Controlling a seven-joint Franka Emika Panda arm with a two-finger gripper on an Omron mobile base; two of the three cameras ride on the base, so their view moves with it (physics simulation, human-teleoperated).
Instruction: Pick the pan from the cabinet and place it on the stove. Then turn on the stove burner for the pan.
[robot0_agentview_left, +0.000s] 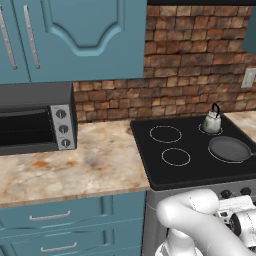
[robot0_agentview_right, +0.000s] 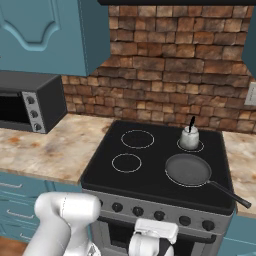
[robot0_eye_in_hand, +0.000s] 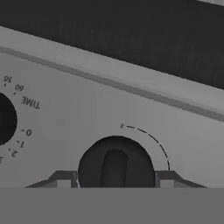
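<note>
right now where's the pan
The pan sits on the stove, on its front right burner, just in front of the small kettle; in the right base view its handle points toward the stove's front right corner.

The round shallow dark grey frying pan (robot0_agentview_right: 188, 169) is sitting on the flat black glass cooktop (robot0_agentview_right: 150, 170), before the small silver kettle (robot0_agentview_right: 189, 137), right of two white rings (robot0_agentview_right: 127, 162).

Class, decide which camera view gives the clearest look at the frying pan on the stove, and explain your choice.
The right base view: the pan shows whole on the stove, long handle included. In the left base view the pan sits at the picture's edge, its handle out of sight. The hand view looks at a knob on the front panel.
</note>
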